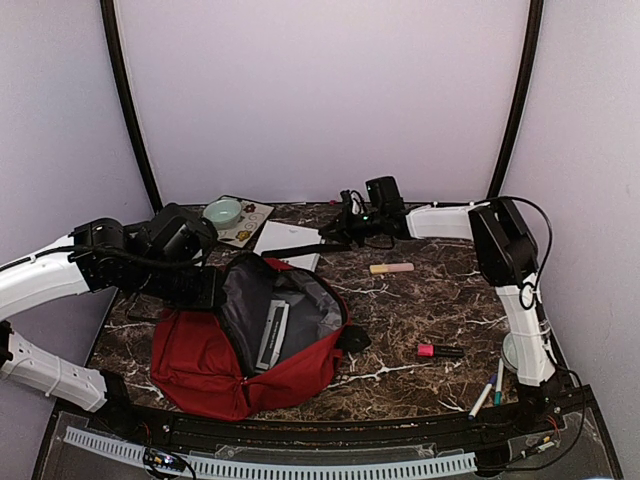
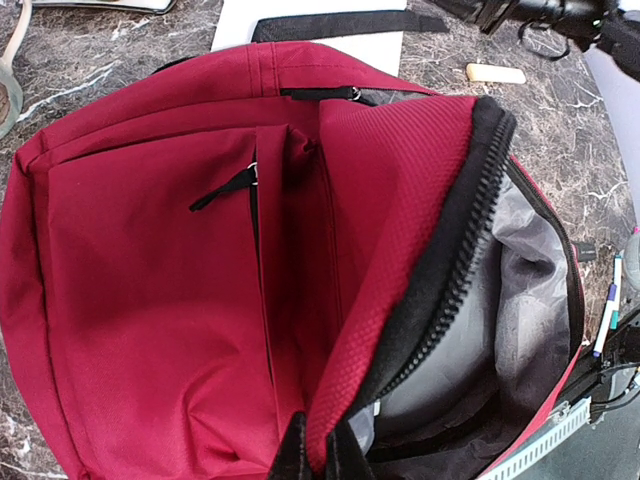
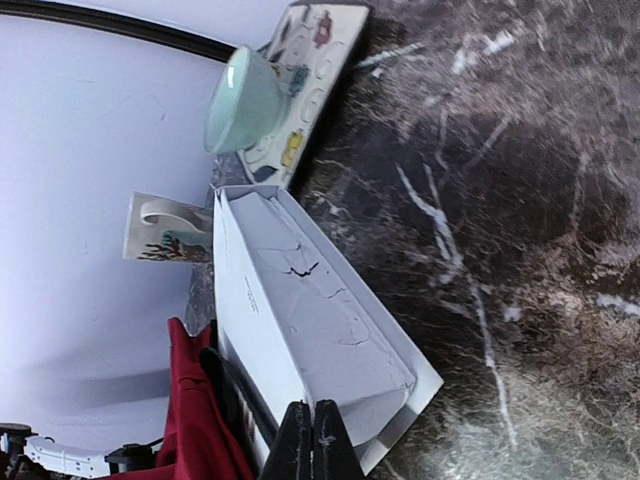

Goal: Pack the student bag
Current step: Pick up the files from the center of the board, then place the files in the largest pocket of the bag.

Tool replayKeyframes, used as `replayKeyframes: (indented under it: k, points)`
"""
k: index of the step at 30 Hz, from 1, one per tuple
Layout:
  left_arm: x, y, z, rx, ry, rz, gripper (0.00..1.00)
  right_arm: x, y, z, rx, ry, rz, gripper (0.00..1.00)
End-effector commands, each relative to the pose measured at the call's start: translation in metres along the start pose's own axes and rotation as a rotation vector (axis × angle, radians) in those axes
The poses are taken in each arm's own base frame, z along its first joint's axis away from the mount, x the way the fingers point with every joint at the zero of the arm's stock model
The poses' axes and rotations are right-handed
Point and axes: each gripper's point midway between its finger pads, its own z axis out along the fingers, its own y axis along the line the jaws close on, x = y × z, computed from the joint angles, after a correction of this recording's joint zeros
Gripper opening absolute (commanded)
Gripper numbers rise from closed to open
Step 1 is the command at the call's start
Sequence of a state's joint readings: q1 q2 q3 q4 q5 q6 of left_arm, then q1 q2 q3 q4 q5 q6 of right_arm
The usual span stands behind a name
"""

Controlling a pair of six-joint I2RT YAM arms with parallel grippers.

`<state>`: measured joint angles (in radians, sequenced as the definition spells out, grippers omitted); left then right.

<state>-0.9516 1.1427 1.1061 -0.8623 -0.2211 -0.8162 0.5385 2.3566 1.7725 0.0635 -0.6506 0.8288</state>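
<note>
A: Step?
B: Holding the mouth open. The student bag (image 1: 215,365), a big dark-red fabric backpack, lies just in front of the flat white cardboard box (image 3: 300,300). The left gripper (image 2: 318,432) pinches its zippered flap, and the right gripper (image 3: 313,412) is closed on the edge of the white box.
A: Inside?
B: Grey lining and one pale flat strip (image 1: 272,335). Next move is probably fetching a loose item.

Table (image 1: 430,300): dark marble pattern, white veins.
Pale green bowl (image 1: 223,212): far left, resting on a printed board (image 1: 254,224).
White shallow box (image 1: 288,243): just beside the board.
Yellow-and-pink stick (image 1: 391,268): right of centre.
Pink marker (image 1: 440,351): black cap.
2 pens, near right corner: white pen (image 1: 481,401), teal pen (image 1: 498,381).
</note>
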Motion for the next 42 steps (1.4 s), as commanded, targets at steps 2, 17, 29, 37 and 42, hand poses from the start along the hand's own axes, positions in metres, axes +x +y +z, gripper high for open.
replayKeyframes:
  k: [2,17,29,37,42]
  points:
    - [-0.018,-0.011,-0.019,0.058,-0.056,0.006,0.0,-0.055,0.099,-0.06,-0.121,-0.168,-0.182,0.0]
    - [-0.034,-0.029,-0.037,0.136,-0.095,0.018,0.0,-0.069,0.149,-0.14,0.032,-0.27,-0.385,0.0]
    - [-0.042,-0.047,-0.035,0.183,-0.107,0.06,0.0,-0.048,0.168,-0.202,0.158,-0.322,-0.466,0.0]
    - [-0.051,-0.064,-0.034,0.225,-0.109,0.099,0.0,-0.027,0.168,-0.229,0.219,-0.315,-0.488,0.0]
    - [-0.053,-0.071,-0.033,0.246,-0.107,0.114,0.0,-0.006,0.181,-0.252,0.208,-0.332,-0.5,0.0]
